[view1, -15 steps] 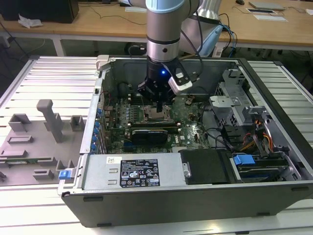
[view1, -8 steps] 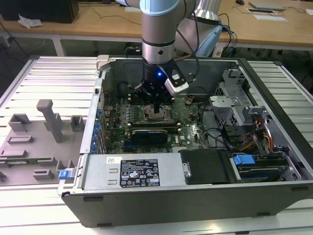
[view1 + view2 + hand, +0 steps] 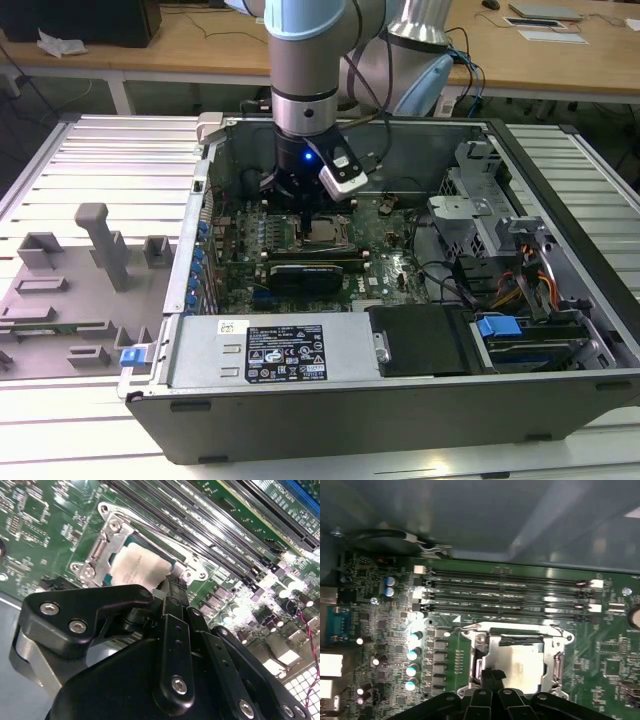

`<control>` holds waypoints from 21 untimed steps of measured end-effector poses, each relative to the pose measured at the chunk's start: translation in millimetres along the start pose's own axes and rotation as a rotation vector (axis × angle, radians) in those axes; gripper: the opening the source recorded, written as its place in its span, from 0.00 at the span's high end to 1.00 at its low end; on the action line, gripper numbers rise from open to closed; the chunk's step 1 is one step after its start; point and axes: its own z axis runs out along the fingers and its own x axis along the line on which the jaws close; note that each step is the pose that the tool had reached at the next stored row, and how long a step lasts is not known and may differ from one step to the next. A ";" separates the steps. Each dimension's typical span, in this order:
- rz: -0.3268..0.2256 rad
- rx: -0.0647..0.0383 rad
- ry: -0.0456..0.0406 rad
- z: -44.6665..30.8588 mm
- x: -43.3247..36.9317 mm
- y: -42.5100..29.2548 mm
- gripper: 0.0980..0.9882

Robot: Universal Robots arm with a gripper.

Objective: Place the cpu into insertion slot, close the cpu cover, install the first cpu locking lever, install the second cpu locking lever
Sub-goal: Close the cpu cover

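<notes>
We see the end effector (image 3: 172, 582) closed, its two black halves meeting with no gap, and we can make out no object held between them. In both wrist views its tip (image 3: 490, 674) stands at one edge of the cover (image 3: 102, 547), touching it or just above it; we cannot tell which. The cover, a thin silver metal frame with a square window, lies flat around the chip (image 3: 137, 566). The chip is already seated in the socket (image 3: 520, 640), and its pale metal top shows through the window. Of the socket itself only a dark strip is visible beside the chip in the first wrist view. Just beside the cover run the long black memory slots (image 3: 505, 590), all on the green board (image 3: 385, 630). In the exterior view the arm (image 3: 305, 80) comes straight down into the open computer case (image 3: 560, 200), with the chip (image 3: 322, 232) under its lower end and a black card (image 3: 305, 272) near it. The case lies on a ribbed metal surface (image 3: 110, 160), and grey holders (image 3: 100, 240) stand on the exterior view's left.
</notes>
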 end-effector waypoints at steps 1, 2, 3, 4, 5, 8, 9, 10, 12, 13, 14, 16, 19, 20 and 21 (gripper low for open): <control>-0.001 0.000 0.0000 1.0 1.3 0.1 0.99; -0.003 0.000 -0.0001 2.1 2.6 0.2 0.99; -0.004 0.000 0.0000 3.0 3.4 0.3 0.99; -0.005 0.000 0.0000 3.8 4.0 0.3 0.99; -0.006 0.000 0.0000 4.5 4.4 0.3 0.99; -0.008 0.000 0.0001 5.4 4.7 0.3 0.99; -0.008 0.000 0.0000 5.5 4.7 0.4 0.99; -0.008 -0.001 -0.0001 5.5 4.7 0.4 0.99; -0.008 -0.001 -0.0002 5.7 3.6 0.3 0.99; -0.008 -0.002 -0.0001 5.6 2.9 0.2 0.99; -0.008 -0.009 -0.0007 5.7 2.8 0.2 0.99; -0.007 -0.042 -0.0032 5.7 2.8 0.2 0.99; -0.006 -0.050 -0.0040 6.0 2.8 0.2 0.99; -0.006 -0.050 -0.0039 6.6 2.9 0.2 0.99; -0.006 -0.050 -0.0038 7.4 2.9 0.2 0.99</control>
